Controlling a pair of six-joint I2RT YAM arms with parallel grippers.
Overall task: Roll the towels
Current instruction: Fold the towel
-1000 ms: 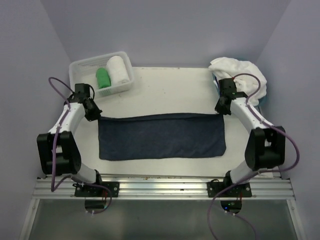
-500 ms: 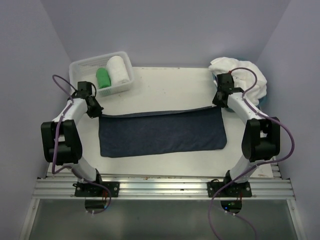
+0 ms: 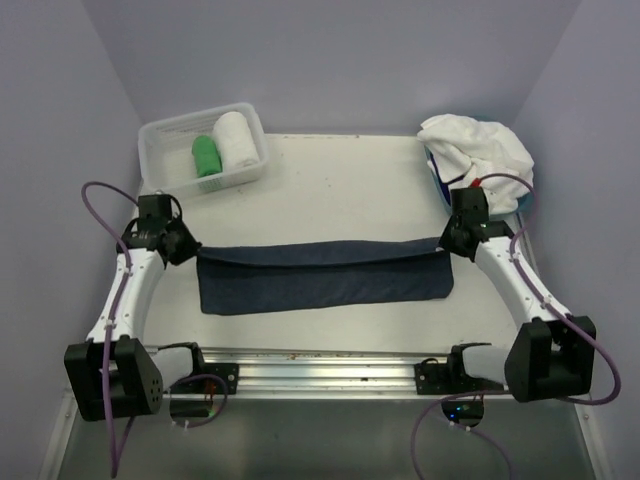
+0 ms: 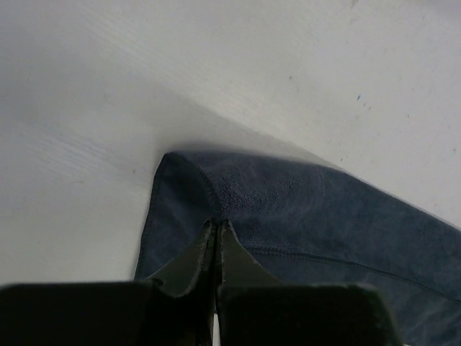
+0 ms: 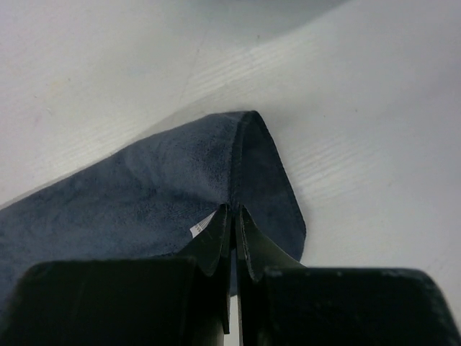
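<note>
**Fig. Navy towel: far edge lifted and drawn toward the near side**

The navy towel (image 3: pixel 325 285) lies lengthwise across the near half of the worktop (image 3: pixel 340 185), between the two arms. The left jaws are pressed together on its far-left corner (image 4: pixel 180 169). The right jaws pinch its far-right corner (image 5: pixel 248 126) in the same way, and a small white label (image 5: pixel 196 229) shows just beside them.

A second ago the towel was already held up at its far corners and at full depth, with both wrists reaching out over its far edge. Now both arms have swung back toward their bases. The far edge has come with them and hangs as a raised, slightly sagging band above the cloth beneath. From above, the visible dark area is clearly shallower than before. The near edge appears to have stayed where it was.

This reads as a lengthwise fold in progress, which would narrow the towel into a strip before any rolling begins. The roll itself is not yet started. Both corners need to travel evenly, since a lag on one side would probably skew the fold.

Two finished rolls, a green towel (image 3: pixel 206 157) and a white towel (image 3: pixel 235 140), stand in the clear basket (image 3: pixel 160 135) at the far left. A heap of white towels (image 3: pixel 480 150) sits unrolled at the far right.
</note>
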